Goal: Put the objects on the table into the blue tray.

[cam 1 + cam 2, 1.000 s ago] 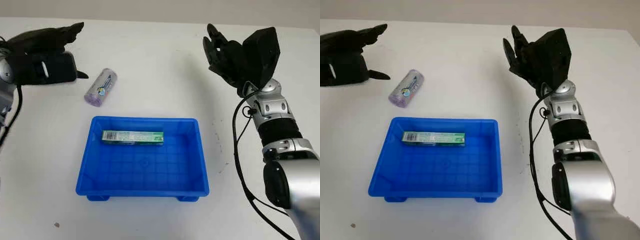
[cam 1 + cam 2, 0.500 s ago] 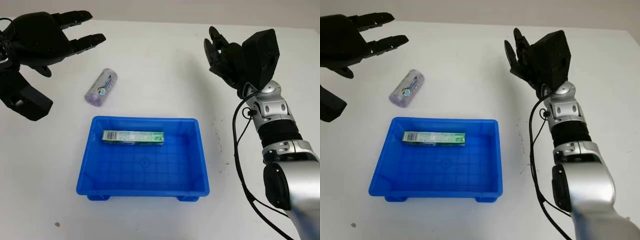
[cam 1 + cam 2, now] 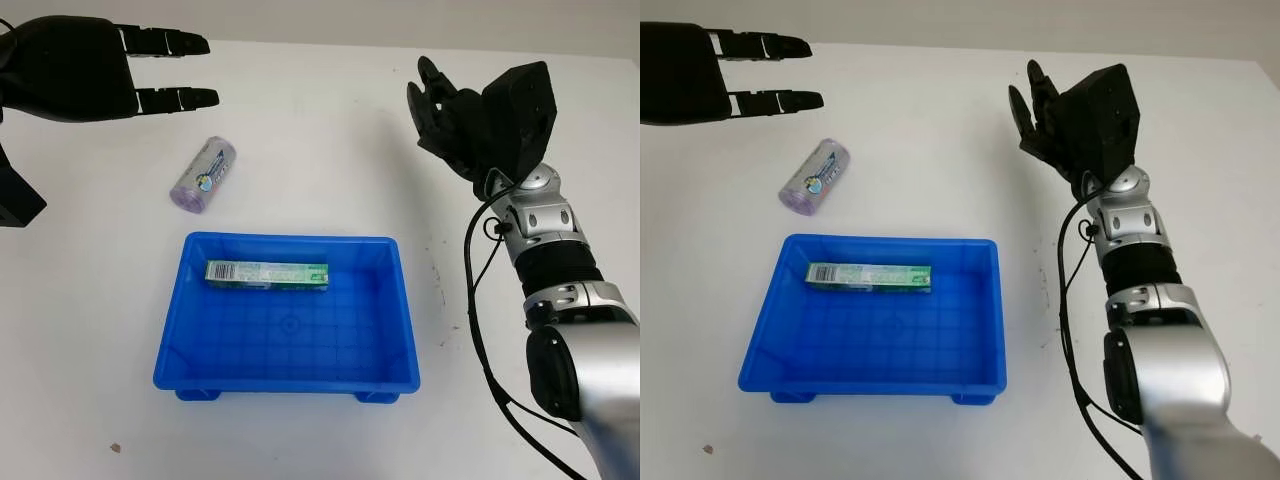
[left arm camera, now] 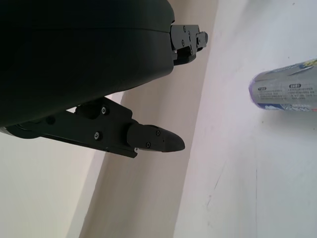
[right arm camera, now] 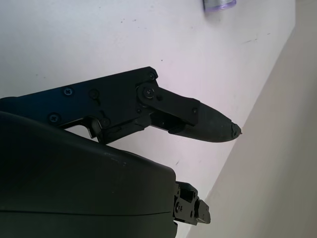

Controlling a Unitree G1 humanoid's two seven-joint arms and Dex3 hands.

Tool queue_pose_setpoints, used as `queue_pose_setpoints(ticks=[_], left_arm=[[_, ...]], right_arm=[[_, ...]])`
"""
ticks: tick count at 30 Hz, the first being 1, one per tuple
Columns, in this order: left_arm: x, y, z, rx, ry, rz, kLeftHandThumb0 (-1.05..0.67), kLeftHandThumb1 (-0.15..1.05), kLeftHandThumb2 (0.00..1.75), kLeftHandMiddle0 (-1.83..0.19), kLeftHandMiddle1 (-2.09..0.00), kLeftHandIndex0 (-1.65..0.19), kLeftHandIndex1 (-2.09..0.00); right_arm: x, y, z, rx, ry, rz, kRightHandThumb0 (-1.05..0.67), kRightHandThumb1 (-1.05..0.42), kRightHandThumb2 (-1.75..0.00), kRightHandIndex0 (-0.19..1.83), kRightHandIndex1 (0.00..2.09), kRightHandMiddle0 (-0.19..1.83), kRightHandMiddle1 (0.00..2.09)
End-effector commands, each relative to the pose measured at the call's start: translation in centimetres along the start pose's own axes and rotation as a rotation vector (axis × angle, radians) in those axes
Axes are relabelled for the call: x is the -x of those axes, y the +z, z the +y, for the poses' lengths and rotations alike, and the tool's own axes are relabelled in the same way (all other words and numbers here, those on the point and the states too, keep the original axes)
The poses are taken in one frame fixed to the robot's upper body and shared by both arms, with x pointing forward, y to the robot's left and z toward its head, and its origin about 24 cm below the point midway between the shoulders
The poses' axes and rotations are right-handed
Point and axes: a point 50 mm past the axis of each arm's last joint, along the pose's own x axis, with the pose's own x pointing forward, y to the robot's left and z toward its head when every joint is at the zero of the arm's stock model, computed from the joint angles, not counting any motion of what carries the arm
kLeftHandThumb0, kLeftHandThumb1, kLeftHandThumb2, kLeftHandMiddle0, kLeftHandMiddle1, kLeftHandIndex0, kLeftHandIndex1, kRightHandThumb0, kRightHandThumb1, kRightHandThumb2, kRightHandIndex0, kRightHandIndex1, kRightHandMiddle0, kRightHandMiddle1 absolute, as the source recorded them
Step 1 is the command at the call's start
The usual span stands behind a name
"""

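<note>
Counting from my seat, I see two objects: one green box (image 3: 266, 274) lying inside the blue tray (image 3: 405, 330) along its far wall, and one purple can (image 3: 203, 175) on its side on the white surface (image 3: 320, 130), just beyond the tray's far left corner. My left hand (image 3: 75, 68) hovers open above the can, holding nothing; my right hand (image 3: 470, 115) is raised open at the far right.

left hand (image 3: 70, 68) open, raised; right hand (image 3: 470, 120) open.

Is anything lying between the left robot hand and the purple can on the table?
No. In the left eye view only bare white table separates the open left robot hand from the purple can.
</note>
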Motion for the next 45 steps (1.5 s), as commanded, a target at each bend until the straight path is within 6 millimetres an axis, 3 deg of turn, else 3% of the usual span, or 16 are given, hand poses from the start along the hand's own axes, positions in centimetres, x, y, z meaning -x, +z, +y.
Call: queue_pose_setpoints(ticks=[1, 8, 14, 19, 23, 30, 36, 40, 42, 45], left_arm=[[0.1, -1.0, 0.5, -0.03, -0.001, -0.008, -0.2, 1.05, 0.21, 0.09, -0.06, 0.1, -0.06], [-1.3, 0.4, 0.6, -0.049, 0.024, -0.12, -0.28, 1.05, 0.21, 0.13, -0.06, 0.15, -0.04], [-2.4, 2.0, 0.4, -0.003, 0.035, -0.168, -0.17, 1.05, 0.27, 0.08, -0.07, 0.12, -0.06], [-3.1, 3.4, -0.1, 0.003, 0.004, -0.228, -0.37, 1.05, 0.31, 0.09, -0.05, 0.14, -0.05], [-3.3, 4.5, -0.3, 0.036, 0.023, -0.252, -0.43, 1.05, 0.29, 0.04, -0.07, 0.08, -0.08], [-3.6, 5.6, -0.9, 0.015, -0.041, -0.3, -0.39, 1.05, 0.41, 0.13, -0.03, 0.14, -0.05], [-4.1, 6.0, -0.9, 0.0, -0.046, -0.326, -0.33, 1.05, 0.39, 0.14, -0.05, 0.13, -0.05], [-4.5, 6.3, -0.7, 0.001, -0.03, -0.343, -0.37, 1.05, 0.26, -0.04, -0.12, 0.0, -0.12], [-4.6, 6.5, -0.5, 0.014, 0.0, -0.352, -0.36, 1.04, 0.13, -0.29, -0.22, -0.2, -0.24], [-4.9, 6.8, -0.5, 0.035, -0.003, -0.342, -0.31, 1.05, 0.13, -0.46, -0.4, -0.32, -0.44]], right_arm=[[0.2, -0.2, -0.2, 0.002, -0.011, 0.005, -0.59, -1.05, -0.74, -0.19, 0.0, -0.19, 0.0], [0.3, -0.4, -0.3, -0.019, -0.02, 0.001, -0.59, -1.05, -0.72, -0.19, 0.0, -0.19, 0.0], [0.3, -0.6, 0.1, -0.034, -0.024, -0.002, -0.58, -1.05, -0.73, -0.19, 0.0, -0.19, 0.0], [0.3, -0.8, 0.2, -0.035, -0.028, 0.001, -0.57, -1.05, -0.73, -0.19, 0.0, -0.19, 0.0], [0.4, -1.0, 0.2, -0.036, -0.017, -0.009, -0.57, -1.05, -0.75, -0.19, 0.0, -0.19, 0.0], [0.8, -1.4, 0.2, -0.055, -0.016, -0.023, -0.56, -1.05, -0.76, -0.19, 0.0, -0.19, 0.0], [0.9, -1.5, 0.2, -0.073, -0.027, -0.017, -0.57, -1.05, -0.74, -0.19, 0.0, -0.19, 0.0], [1.0, -1.6, 0.2, -0.074, -0.033, -0.003, -0.59, -1.05, -0.74, -0.19, 0.0, -0.19, 0.0], [1.1, -1.7, 0.2, -0.085, -0.035, -0.002, -0.59, -1.05, -0.75, -0.19, 0.0, -0.19, 0.0], [1.2, -1.7, 0.2, -0.091, -0.037, -0.005, -0.59, -1.05, -0.75, -0.19, 0.0, -0.19, 0.0]])
